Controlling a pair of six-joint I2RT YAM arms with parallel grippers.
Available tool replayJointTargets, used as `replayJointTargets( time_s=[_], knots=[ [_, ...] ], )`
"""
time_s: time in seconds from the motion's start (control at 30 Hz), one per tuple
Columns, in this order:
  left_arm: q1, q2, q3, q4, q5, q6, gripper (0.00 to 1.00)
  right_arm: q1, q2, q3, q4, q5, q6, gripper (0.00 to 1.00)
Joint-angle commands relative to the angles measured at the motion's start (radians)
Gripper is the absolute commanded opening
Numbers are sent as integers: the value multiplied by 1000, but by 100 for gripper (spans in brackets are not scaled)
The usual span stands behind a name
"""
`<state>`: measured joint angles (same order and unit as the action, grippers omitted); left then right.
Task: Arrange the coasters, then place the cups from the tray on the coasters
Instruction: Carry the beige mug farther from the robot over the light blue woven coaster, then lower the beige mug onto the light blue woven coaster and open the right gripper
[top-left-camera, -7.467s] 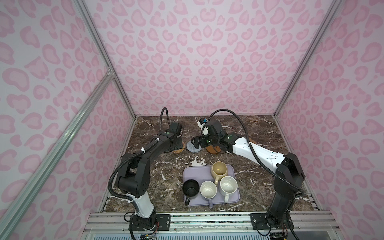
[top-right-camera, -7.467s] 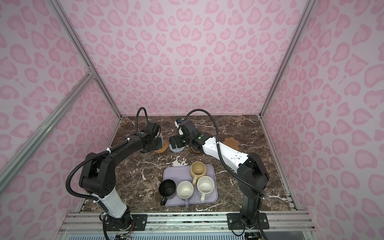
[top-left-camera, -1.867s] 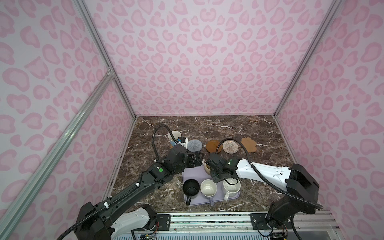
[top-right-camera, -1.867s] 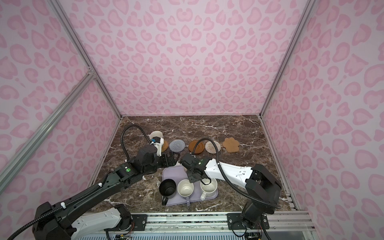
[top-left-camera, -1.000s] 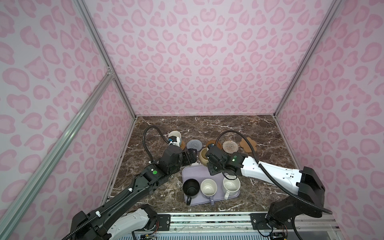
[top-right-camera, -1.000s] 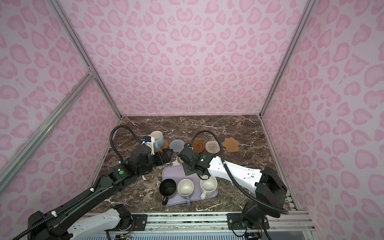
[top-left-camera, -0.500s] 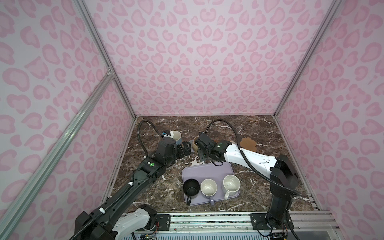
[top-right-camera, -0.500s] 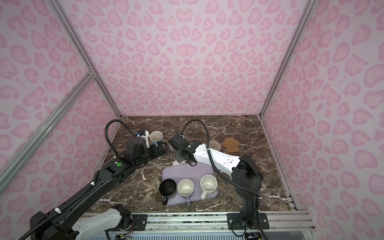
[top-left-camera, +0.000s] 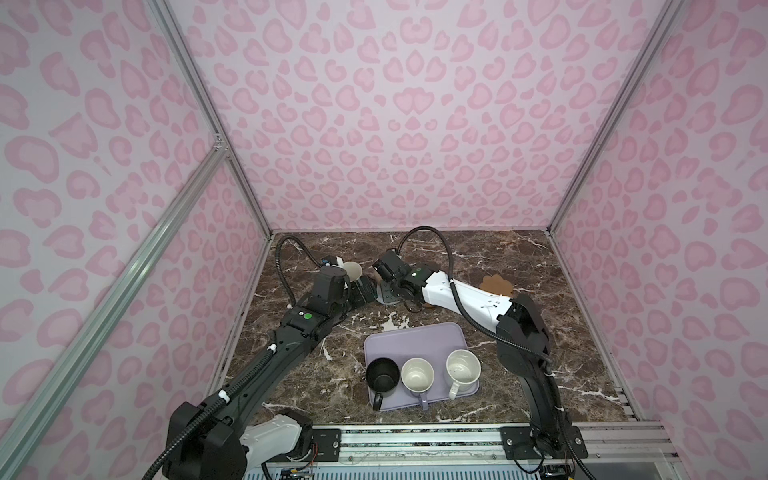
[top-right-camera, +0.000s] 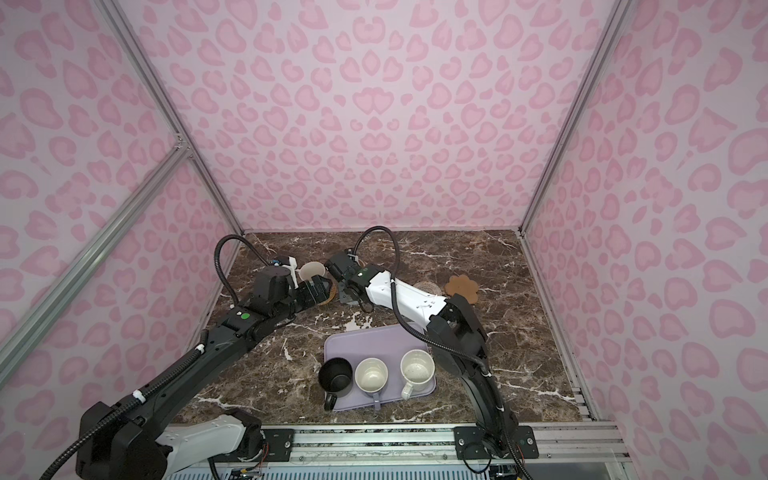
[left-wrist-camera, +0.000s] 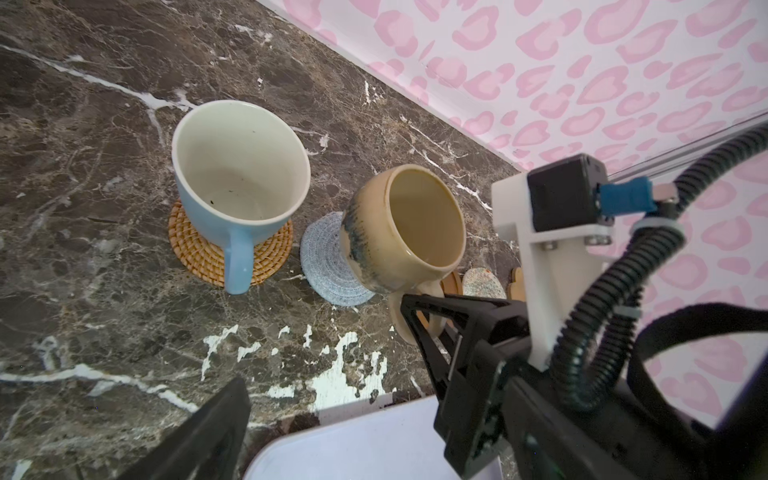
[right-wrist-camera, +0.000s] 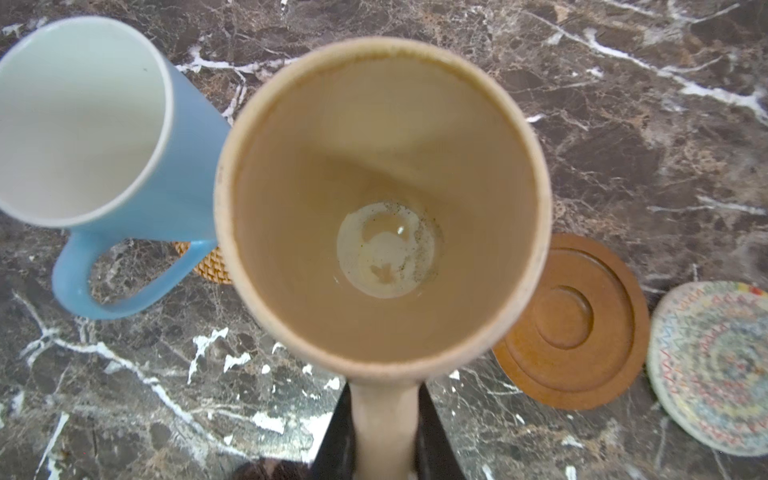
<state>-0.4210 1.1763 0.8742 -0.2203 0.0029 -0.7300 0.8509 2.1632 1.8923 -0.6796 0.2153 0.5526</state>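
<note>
My right pincer (right-wrist-camera: 384, 436) pinches the pale yellow mug (left-wrist-camera: 403, 232) by its handle, with the mug over the blue-grey coaster (left-wrist-camera: 328, 266), near the surface's (top-left-camera: 582, 291) far edge. My left pincer (top-right-camera: 319, 291) is spread and empty, just beside it.

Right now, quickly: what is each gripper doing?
Left gripper: open, holding nothing.
Right gripper: closed on the handle of the pale yellow mug.
</note>
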Motion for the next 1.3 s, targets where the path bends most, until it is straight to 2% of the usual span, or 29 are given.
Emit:
replayJointTargets(
  time_s=[0.0,0.17,0.5,1.27],
  knots=[
    [8,5,-22,51,3,-13,97,0,37,55,6,46,32,0],
    [13,4,-20,20,-66,-16,97,-1,87,95,-6,48,46,0],
    [16,17,-27,30,-41,-14,97,-2,122,104,-13,65,69,0],
    [16,-32,-56,24,-67,-16,97,16,122,76,-49,52,92,0]
  ],
)
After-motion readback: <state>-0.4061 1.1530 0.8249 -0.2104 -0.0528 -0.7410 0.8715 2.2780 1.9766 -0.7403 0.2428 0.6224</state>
